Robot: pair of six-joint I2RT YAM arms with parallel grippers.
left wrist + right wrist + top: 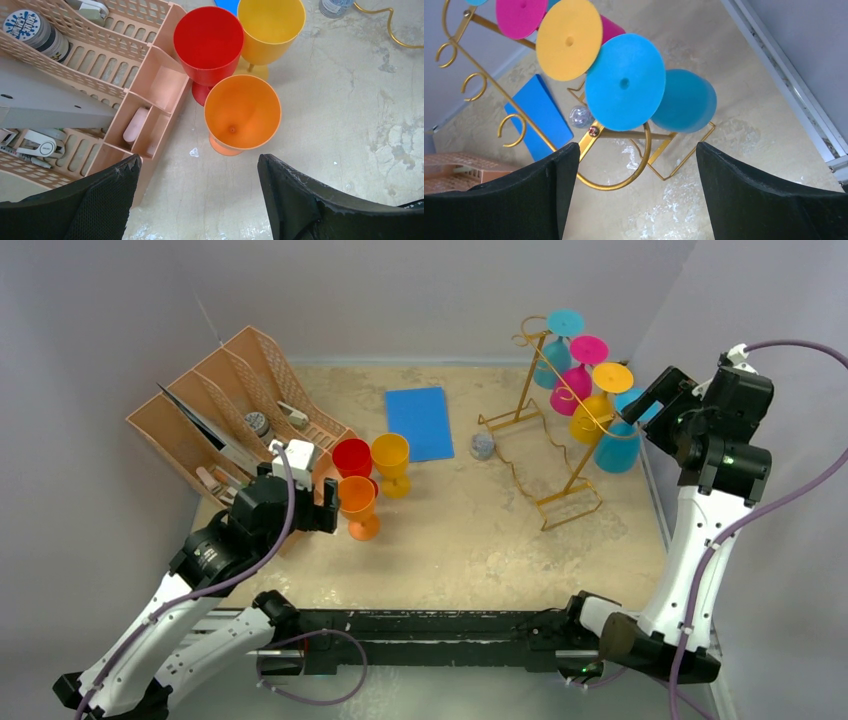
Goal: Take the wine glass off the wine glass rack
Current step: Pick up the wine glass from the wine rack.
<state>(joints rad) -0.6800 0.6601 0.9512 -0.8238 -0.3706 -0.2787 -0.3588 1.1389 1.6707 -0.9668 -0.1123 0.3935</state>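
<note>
Right claw (634, 167): fingers spread wide with nothing between them. It is aimed at the near end of the rack, close to the blue foot but not touching it.
Left claw (199, 167): spread wide and empty, poised above the orange goblet (242, 112).
Wine glass (625, 82): blue, hanging bowl-down at the nearest place on the wine glass rack (588, 144), with its foot above the rails.
Rack load: teal (565, 322), magenta (588, 348) and yellow (612, 377) glasses hang in a row farther back.
Surface (450, 540): beige, mottled like stone, with pale scuffs. A metal rim (784, 90) runs along the right side.
On the surface: a blue flat sheet (418, 423) at centre rear. A brown slotted organizer (230, 390) sits rear left, with a red goblet (352, 457) and a yellow goblet (390, 455) upright beside it.
Room: plain grey walls (400, 290) close in the rear and both sides.
</note>
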